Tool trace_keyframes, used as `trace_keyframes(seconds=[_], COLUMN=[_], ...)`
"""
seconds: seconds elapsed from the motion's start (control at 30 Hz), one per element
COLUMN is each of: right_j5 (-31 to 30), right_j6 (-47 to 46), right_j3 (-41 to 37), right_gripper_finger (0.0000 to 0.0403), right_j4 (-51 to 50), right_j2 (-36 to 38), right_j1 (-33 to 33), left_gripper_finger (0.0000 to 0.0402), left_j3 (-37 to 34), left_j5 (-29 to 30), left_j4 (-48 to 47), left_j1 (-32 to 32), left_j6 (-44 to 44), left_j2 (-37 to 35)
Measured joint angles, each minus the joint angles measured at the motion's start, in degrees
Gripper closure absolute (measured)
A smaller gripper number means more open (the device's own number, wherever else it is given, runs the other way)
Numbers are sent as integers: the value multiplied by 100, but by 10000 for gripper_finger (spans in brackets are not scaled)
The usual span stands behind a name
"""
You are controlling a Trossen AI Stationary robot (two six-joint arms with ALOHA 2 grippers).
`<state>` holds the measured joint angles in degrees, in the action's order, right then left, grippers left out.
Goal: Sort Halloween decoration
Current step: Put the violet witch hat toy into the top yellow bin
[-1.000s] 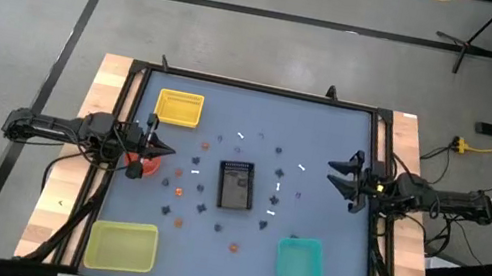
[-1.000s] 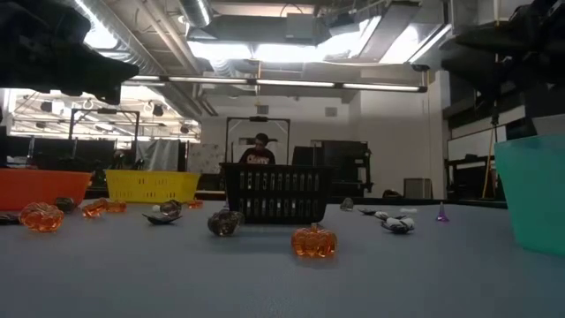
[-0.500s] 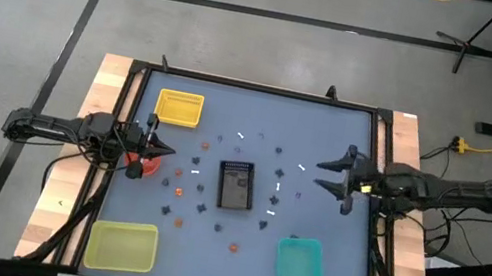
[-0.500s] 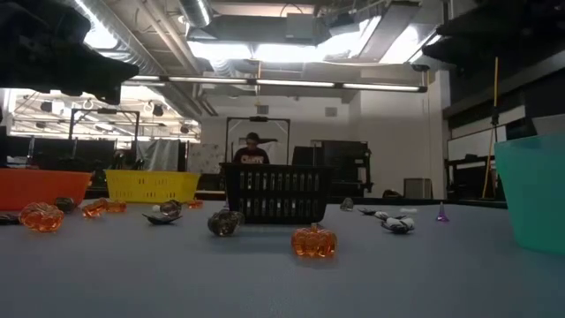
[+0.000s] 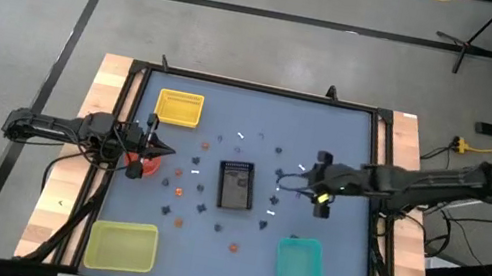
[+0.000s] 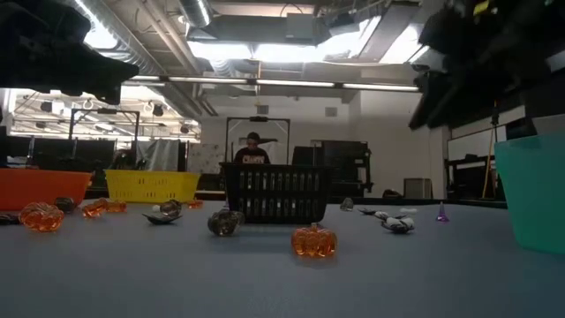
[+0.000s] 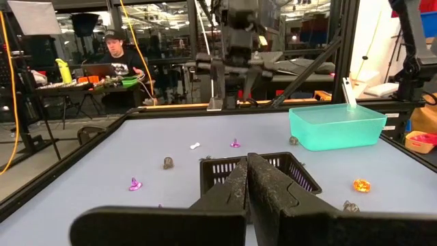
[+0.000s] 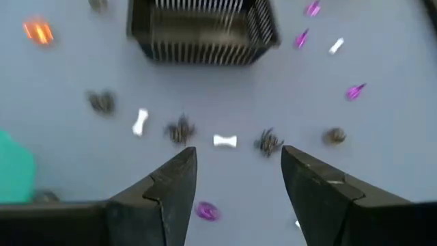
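Observation:
The Halloween decoration is several tiny trinkets scattered on the grey table around a black tray [image 5: 235,184]: white bones [image 8: 224,141], dark spiders [image 8: 181,130], purple pieces [image 8: 354,91] and orange pumpkins [image 6: 314,241]. My right gripper [image 5: 312,182] hangs open above the trinkets to the right of the tray and slants down; its fingers [image 8: 174,184] stand well above a bone and two spiders and touch nothing. My left gripper [image 5: 162,152] waits shut and level at the table's left side, with nothing between its fingers [image 7: 247,184].
A yellow container [image 5: 179,108] stands at the far left and a yellow-green one [image 5: 121,244] at the near left. A teal one [image 5: 300,269] is at the near right, and an orange one [image 5: 148,163] lies under the left gripper. A person [image 7: 116,51] sits beyond the table.
My right gripper has swung out from the table's right edge toward the black tray and tipped from level to slanting down over the trinkets. Its fingers stay open. No trinket has moved.

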<state>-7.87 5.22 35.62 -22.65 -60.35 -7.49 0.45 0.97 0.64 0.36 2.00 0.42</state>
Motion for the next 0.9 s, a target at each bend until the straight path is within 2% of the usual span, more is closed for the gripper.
trace_keyframes(seconds=[0.37,0.7,0.9], right_j5=[2,6,257], right_j6=[428,428,430], right_j3=[2,2,2], right_gripper_finger=[189,189,189], right_j4=[-74,-141,-108], right_j2=[-1319,-1660,-1908], right_j1=[0,0,0], left_gripper_finger=[401,401,401], left_j3=[0,-2,0], left_j5=[2,2,1], left_j4=[0,0,0], left_j1=[0,-1,-1], left_j6=[0,0,0], left_j2=[-2,0,0])
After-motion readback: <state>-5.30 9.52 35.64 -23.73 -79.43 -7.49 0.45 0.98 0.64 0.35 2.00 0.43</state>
